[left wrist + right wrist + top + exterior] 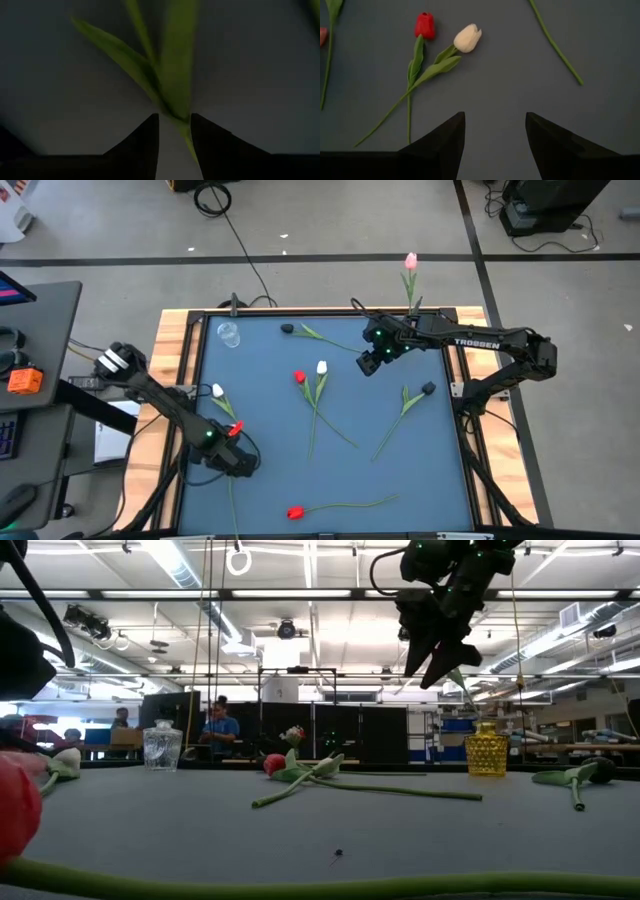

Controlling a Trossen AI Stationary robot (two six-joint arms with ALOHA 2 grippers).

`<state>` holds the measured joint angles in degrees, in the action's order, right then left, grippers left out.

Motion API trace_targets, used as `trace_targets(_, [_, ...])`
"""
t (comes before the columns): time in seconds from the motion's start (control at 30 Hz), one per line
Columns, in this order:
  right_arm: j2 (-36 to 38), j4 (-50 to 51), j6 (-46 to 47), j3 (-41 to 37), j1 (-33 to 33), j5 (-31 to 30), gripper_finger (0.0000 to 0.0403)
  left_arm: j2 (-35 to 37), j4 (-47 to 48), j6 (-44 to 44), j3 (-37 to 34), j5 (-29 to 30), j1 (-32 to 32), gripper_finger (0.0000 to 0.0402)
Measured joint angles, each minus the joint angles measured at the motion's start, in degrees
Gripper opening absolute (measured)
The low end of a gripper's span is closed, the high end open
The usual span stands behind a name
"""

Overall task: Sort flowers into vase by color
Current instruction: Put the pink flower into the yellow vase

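Eight tulips in all: three red, two white, two dark, one pink; two vases; two grippers.

At the left, a white tulip (217, 390) lies near the table's (270, 405) left edge, and just nearer than it lies a red tulip (235, 427), its stem running towards the near edge. The left gripper (240, 463) is down over that stem. The left wrist view shows its fingers (145, 145), narrowly parted either side of the stem with a gap left, not yet pinching it.

A clear glass vase (229, 334) stands far left, empty. A dark tulip (287, 329) lies along the far edge. Mid-table, a second red tulip (299, 377) and a second white tulip (321, 367) lie side by side; the third red tulip (295, 512) lies at the near edge, filling the low view's foreground.

The right gripper (372, 360) hangs above the far middle, fingers wide apart and holding nothing. The other dark tulip (428, 389) lies right of centre. The pink tulip (410, 260) stands far right in a yellow vase (486, 752), whose colour only the low view shows
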<state>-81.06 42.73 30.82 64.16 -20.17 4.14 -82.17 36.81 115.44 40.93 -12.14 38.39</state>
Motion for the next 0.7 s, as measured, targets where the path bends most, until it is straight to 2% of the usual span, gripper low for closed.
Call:
trace_targets(0.27, [-0.02,-0.24,-0.62,0.0,-0.72,0.42,0.0217,0.0,-5.33,4.06,0.02,0.48,0.22,0.0117])
trace_targets(0.43, [-0.02,-0.23,-1.05,0.0,-0.46,0.27,0.0217,-0.35,-2.98,8.73,0.04,1.4,0.79,0.0117])
trace_targets(0.7, [-0.02,0.54,-2.51,0.0,-0.35,-1.09,0.0217,0.17,-3.46,11.2,0.48,-3.24,0.76,0.0117])
